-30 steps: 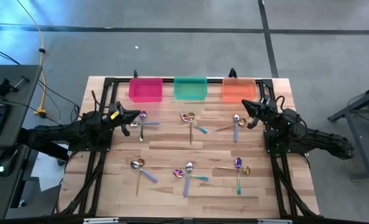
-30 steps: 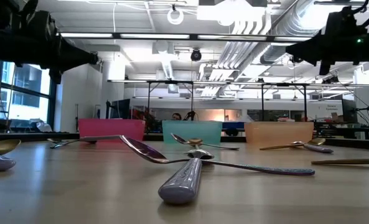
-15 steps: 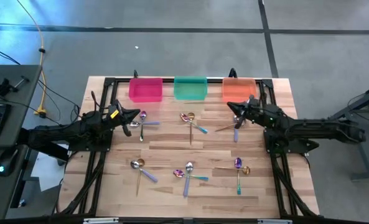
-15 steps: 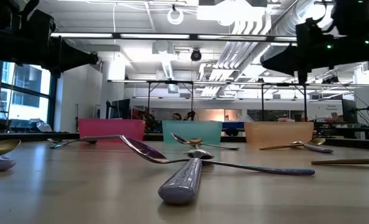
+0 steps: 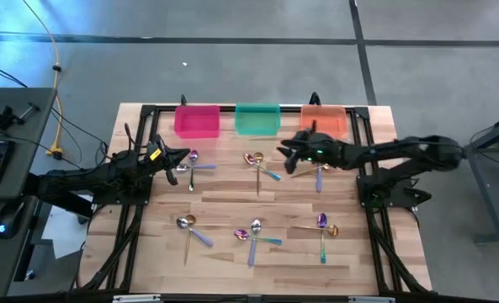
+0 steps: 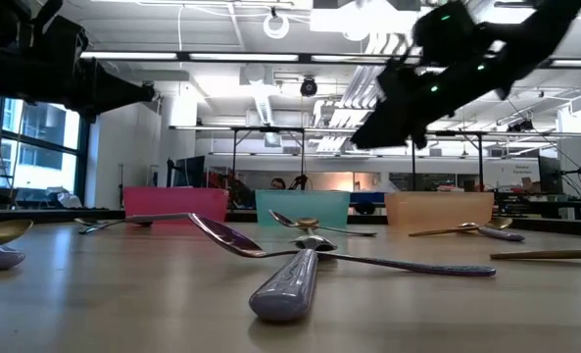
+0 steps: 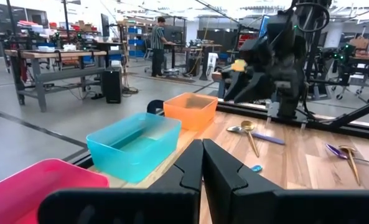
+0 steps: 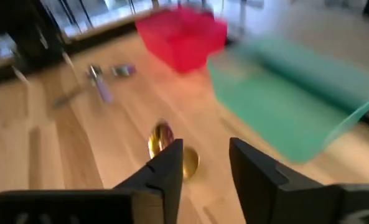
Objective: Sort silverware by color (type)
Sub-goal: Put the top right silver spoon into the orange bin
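Thin metal spoons lie flat on the wooden table in six small groups: far left [image 5: 192, 164], far middle [image 5: 262, 165], far right [image 5: 317, 167], near left [image 5: 190, 227], near middle [image 5: 253, 233], near right [image 5: 323, 226]. Each group mixes two of three kinds: gold, silver-lavender and purple-teal spoons. My right gripper [image 5: 284, 151] is open and empty, raised above the table [image 6: 361, 139] just right of the far middle group. A gold spoon bowl [image 8: 162, 138] shows just beyond its fingers [image 8: 165, 167]. My left gripper [image 5: 178, 161] is shut and empty [image 7: 203, 167], held still beside the far left group.
Three plastic bins stand in a row along the far edge: pink [image 5: 197, 120], green [image 5: 257, 119] and orange [image 5: 323, 120]. A black frame [image 5: 148, 109] borders the table. The near middle spoons [image 6: 290, 275] lie close to the low camera. A person stands far off in the room [image 7: 161, 37].
My right gripper has swung toward the table's left edge. It has gone from the right side of the table, across the far right spoon group, to just right of the far middle group, and has come lower. No spoon has moved.
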